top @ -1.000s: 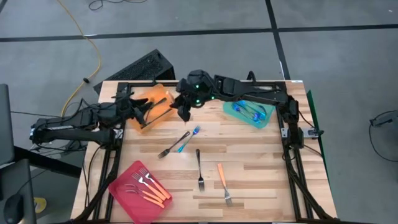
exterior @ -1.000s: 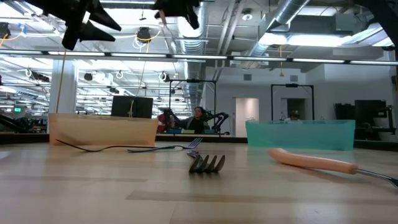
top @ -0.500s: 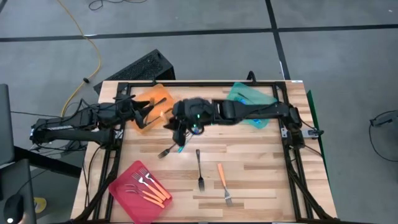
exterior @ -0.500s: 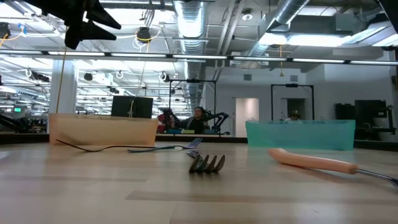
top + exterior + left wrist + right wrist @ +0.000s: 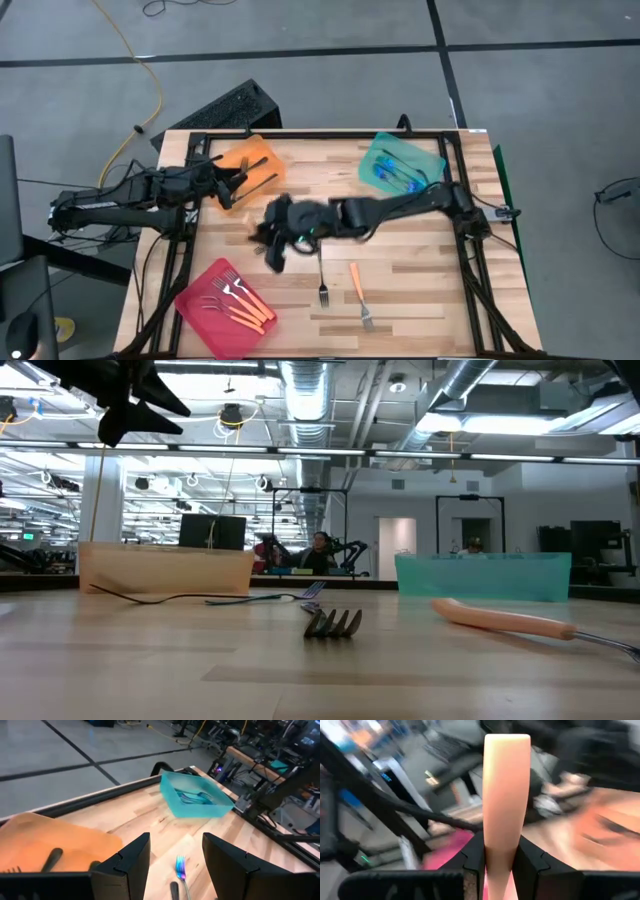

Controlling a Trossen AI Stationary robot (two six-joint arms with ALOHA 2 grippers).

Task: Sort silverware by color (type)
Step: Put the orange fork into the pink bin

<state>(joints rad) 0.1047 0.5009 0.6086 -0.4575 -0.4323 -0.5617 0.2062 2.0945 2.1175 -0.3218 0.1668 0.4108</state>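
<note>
Swung across the table from the orange tray toward the pink tray: right gripper, carrying an orange-handled fork.

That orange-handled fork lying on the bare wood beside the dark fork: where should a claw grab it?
Probably the orange handle of the orange-handled fork, from straight above, with the claw closing across its width. The fork lies flat, the handle is its thickest, roundest part, and the dark fork lies apart from it, leaving room either side.
</note>
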